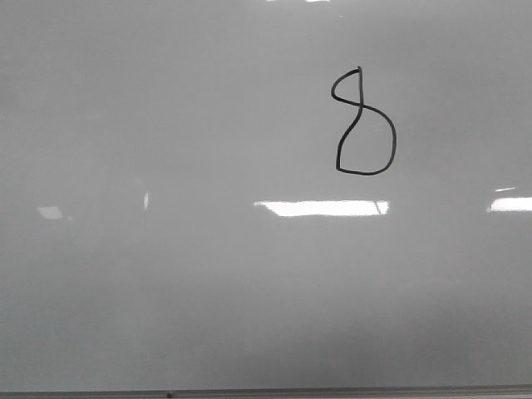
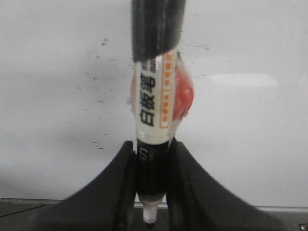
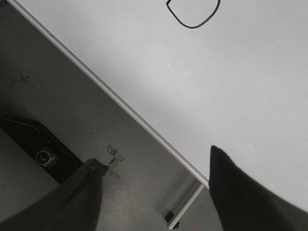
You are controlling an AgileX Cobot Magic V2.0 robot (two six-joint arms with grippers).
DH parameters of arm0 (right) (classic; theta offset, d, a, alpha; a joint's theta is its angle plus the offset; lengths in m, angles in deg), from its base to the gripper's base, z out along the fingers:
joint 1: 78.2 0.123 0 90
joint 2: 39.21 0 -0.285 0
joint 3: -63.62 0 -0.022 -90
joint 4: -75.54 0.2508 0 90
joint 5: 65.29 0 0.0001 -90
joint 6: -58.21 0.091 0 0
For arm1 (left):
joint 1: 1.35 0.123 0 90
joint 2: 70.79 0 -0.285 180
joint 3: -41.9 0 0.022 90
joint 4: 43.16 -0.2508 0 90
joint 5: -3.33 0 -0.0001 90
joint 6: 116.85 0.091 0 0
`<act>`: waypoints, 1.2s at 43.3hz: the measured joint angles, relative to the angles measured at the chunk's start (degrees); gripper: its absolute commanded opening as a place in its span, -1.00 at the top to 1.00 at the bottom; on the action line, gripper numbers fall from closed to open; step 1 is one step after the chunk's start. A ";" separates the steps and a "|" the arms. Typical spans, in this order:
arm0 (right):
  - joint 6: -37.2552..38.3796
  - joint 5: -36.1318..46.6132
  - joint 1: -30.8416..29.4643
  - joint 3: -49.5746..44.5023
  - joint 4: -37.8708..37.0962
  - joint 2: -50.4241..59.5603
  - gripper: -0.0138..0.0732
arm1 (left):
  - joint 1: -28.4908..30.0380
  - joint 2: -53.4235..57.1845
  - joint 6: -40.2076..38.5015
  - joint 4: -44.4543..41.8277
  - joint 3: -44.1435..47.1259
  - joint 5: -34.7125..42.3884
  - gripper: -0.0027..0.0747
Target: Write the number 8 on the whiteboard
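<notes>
A thin black number 8 (image 1: pixel 362 125) stands on the whiteboard (image 1: pixel 166 125), right of centre in the front view. Its lower loop (image 3: pixel 193 13) also shows in the right wrist view on the whiteboard (image 3: pixel 202 86). No gripper shows in the front view. My left gripper (image 2: pixel 153 159) is shut on a whiteboard marker (image 2: pixel 154 106) with a white printed label, black cap end and red patch, held over the whiteboard (image 2: pixel 62 86). My right gripper (image 3: pixel 156 166) is open and empty, over the board's frame edge (image 3: pixel 120 103) and the grey floor.
Bright light reflections (image 1: pixel 320 208) lie across the board. The board's grey frame edge (image 1: pixel 266 392) runs along the near side. In the right wrist view a grey floor (image 3: pixel 57 96), a dark device (image 3: pixel 38 149) and a metal leg (image 3: pixel 185 204) show beyond the board.
</notes>
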 measured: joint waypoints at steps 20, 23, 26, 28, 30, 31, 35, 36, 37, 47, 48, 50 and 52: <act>0.00 0.84 0.00 -0.23 0.00 0.00 -0.46 | 2.30 -11.80 -0.20 0.78 0.34 8.65 0.85; 0.00 0.95 0.00 -0.35 0.00 0.00 -0.46 | 2.30 -12.98 -0.20 0.78 0.34 9.72 0.84; 0.00 0.92 0.00 -0.42 0.00 0.00 -0.46 | 2.30 -13.99 -0.20 0.78 0.34 10.94 0.84; 0.00 0.92 0.00 -0.57 0.00 0.00 -0.46 | 2.30 -14.49 -0.20 0.78 0.34 11.47 0.81; 0.00 0.92 0.00 -0.57 0.00 0.00 -0.46 | 2.30 -15.08 -0.20 0.78 0.34 11.83 0.75; 0.00 0.97 0.00 -0.57 0.00 0.00 -0.46 | 2.30 -15.11 -0.20 0.78 0.34 11.96 0.70; 0.00 1.07 0.00 -0.57 0.00 0.00 -0.46 | 2.30 -15.62 -0.20 0.78 0.34 12.59 0.42; 0.00 1.06 0.00 -0.57 0.00 0.00 -0.46 | 2.30 -15.88 -0.20 0.78 0.34 12.75 0.34; 0.00 1.06 0.00 -0.57 0.00 0.00 -0.46 | 2.30 -16.03 -0.20 0.78 0.34 12.93 0.27; 0.00 1.19 0.00 -0.57 -0.05 0.00 -0.46 | 2.30 -16.27 -0.20 0.78 0.34 13.84 -0.10; 0.00 1.19 0.00 -0.57 -0.05 0.00 -0.46 | 2.30 -16.27 -0.20 0.78 0.34 13.58 -0.10; 0.27 1.19 0.00 -0.57 -0.05 0.00 -0.46 | 2.30 -16.13 -0.20 0.54 0.34 12.96 -0.10; 1.16 1.19 0.00 -0.57 -0.05 0.23 -0.46 | 2.30 -15.75 -0.20 0.44 0.34 12.19 -0.10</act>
